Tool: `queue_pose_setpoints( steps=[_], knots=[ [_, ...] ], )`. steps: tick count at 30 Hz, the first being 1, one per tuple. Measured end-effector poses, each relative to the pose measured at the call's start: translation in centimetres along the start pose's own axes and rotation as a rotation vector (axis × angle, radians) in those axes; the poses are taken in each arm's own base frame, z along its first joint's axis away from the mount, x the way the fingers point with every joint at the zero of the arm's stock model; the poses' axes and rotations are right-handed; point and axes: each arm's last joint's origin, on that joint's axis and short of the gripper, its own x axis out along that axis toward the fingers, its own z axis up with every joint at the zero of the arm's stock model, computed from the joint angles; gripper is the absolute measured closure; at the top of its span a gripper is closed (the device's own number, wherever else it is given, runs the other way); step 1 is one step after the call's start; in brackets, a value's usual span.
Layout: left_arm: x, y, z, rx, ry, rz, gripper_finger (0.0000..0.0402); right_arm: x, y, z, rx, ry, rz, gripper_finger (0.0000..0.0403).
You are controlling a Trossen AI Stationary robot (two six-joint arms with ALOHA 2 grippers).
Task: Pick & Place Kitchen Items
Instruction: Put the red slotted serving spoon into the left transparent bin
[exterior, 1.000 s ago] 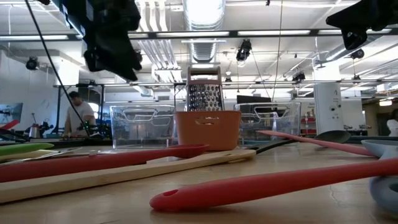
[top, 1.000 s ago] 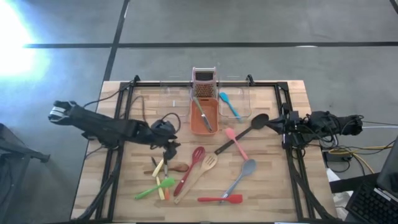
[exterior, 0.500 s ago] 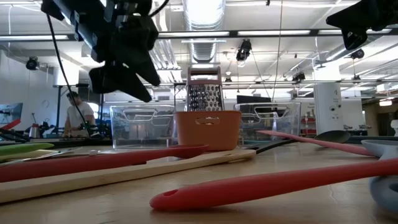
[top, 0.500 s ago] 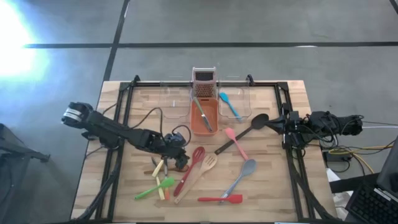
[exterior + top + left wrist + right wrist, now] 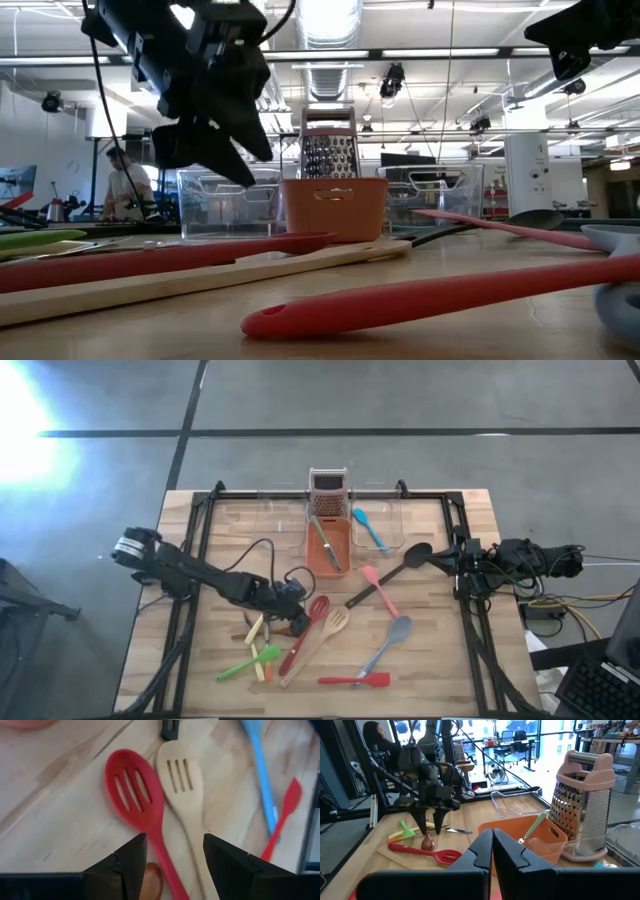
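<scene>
Your left gripper (image 5: 170,851) hangs with fingers spread over the red slotted spoon (image 5: 136,795) at lower centre of the high view; it looks light, stiff and slick, so pinch its slim handle, while the right gripper (image 5: 492,842) waits closed.

Beyond my table (image 5: 440,660), a pale wooden top in a black frame, the floor (image 5: 400,400) is grey concrete crossed by dark seams, with a bright glare at one corner; overhead run white ducts (image 5: 325,75), pipes and strip lights (image 5: 330,18). Across the room stand desks and office chairs (image 5: 512,740) before bright windows (image 5: 485,730); a person (image 5: 127,185) stands far off at a bench.
</scene>
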Motion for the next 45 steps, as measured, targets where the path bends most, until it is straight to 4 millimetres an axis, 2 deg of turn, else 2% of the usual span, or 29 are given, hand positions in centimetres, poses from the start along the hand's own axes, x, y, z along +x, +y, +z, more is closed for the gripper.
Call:
queue_pose_setpoints(
  steps=[28, 45],
  knots=[
    [6.9, 0.6, -1.5, 0.040, 0.116, 0.142, 0.0204, 0.0, 0.0, 0.0, 0.000, 0.000, 0.000, 0.0394],
    [7.4, 1.1, -1.7, 0.084, 0.077, 0.192, 0.0210, 0.0, 0.0, 0.0, 0.000, 0.000, 0.000, 0.0394]
  ],
)
